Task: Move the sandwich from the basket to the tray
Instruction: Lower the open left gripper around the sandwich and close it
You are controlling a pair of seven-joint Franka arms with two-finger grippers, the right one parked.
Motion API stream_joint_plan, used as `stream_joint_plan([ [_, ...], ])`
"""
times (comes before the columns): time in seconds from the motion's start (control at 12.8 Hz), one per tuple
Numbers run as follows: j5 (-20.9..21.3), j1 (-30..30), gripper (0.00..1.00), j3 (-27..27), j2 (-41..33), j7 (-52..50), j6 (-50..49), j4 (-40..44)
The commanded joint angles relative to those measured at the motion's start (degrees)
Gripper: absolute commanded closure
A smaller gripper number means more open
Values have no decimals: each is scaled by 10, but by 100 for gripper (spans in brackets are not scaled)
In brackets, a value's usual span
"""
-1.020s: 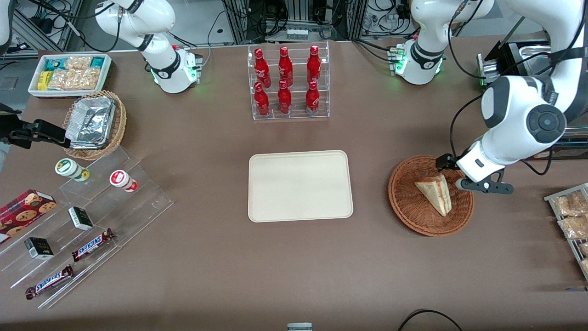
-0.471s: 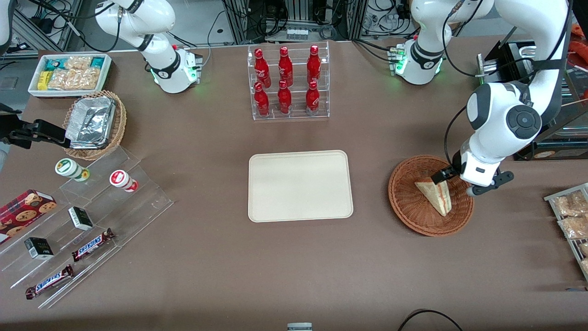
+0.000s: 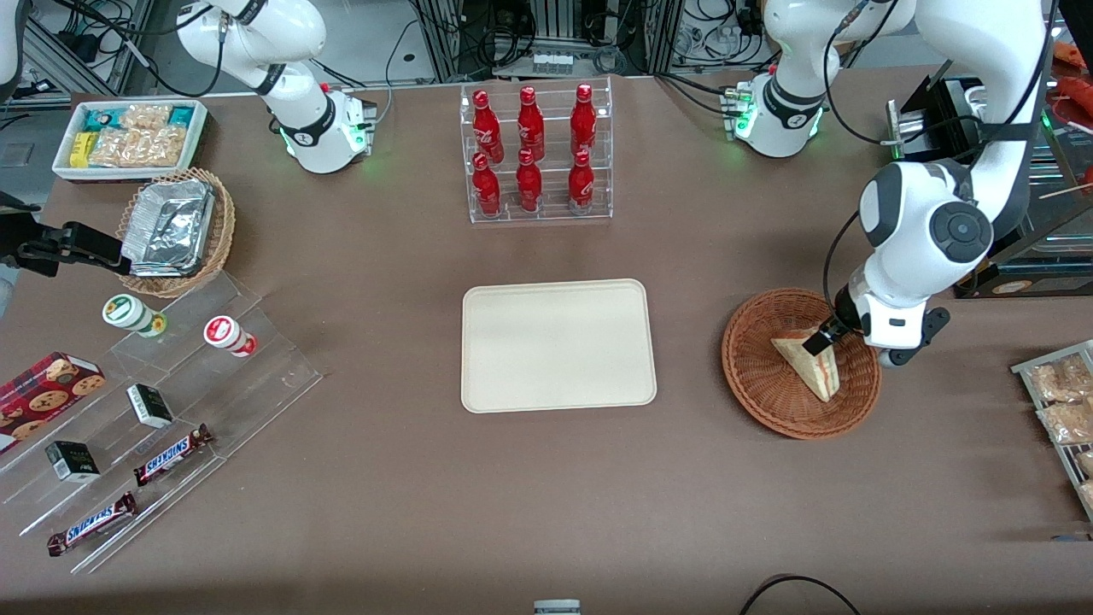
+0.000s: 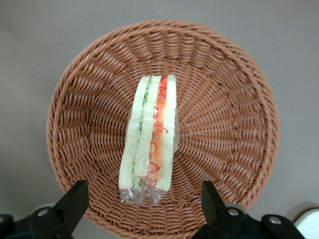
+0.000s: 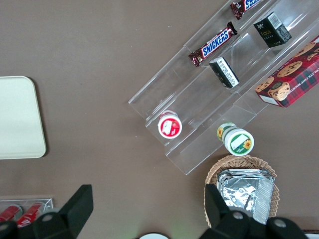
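Observation:
The sandwich [image 3: 811,367], a wrapped triangular wedge with red and green filling, lies in the round reddish-brown wicker basket [image 3: 751,384] toward the working arm's end of the table. My left gripper [image 3: 841,343] hangs just over the basket, above the sandwich's wide end. Seen from the left wrist, the gripper [image 4: 143,189] is open, its black fingers [image 4: 75,199] standing wide on either side of the sandwich [image 4: 152,134] without touching it, with the basket [image 4: 224,99] below. The cream tray [image 3: 559,346] sits bare at mid-table; the tray [image 5: 17,117] also shows from the right wrist.
A clear rack of red bottles [image 3: 534,154] stands farther from the camera than the tray. A rack of snack packets [image 3: 1063,401] lies beside the basket at the table's edge. Acrylic steps with snack bars [image 3: 145,401], a tan foil-filled basket [image 3: 175,231] and a white snack box [image 3: 128,137] lie toward the parked arm's end.
The left arm's wrist has turned and the gripper has come down over the sandwich's wide end. The sandwich has not moved.

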Motion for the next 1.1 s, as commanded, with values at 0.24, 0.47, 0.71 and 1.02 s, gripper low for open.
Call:
stream_joint_plan([
  [0.24, 5, 2, 0, -2, 53, -5, 50, -2],
  [0.47, 12, 2, 60, -2, 56, -5, 54, -1],
  [0.71, 13, 2, 100, -1, 52, -5, 49, -2],
  [1.02, 11, -3, 100, -5, 3, -5, -98, 67],
])
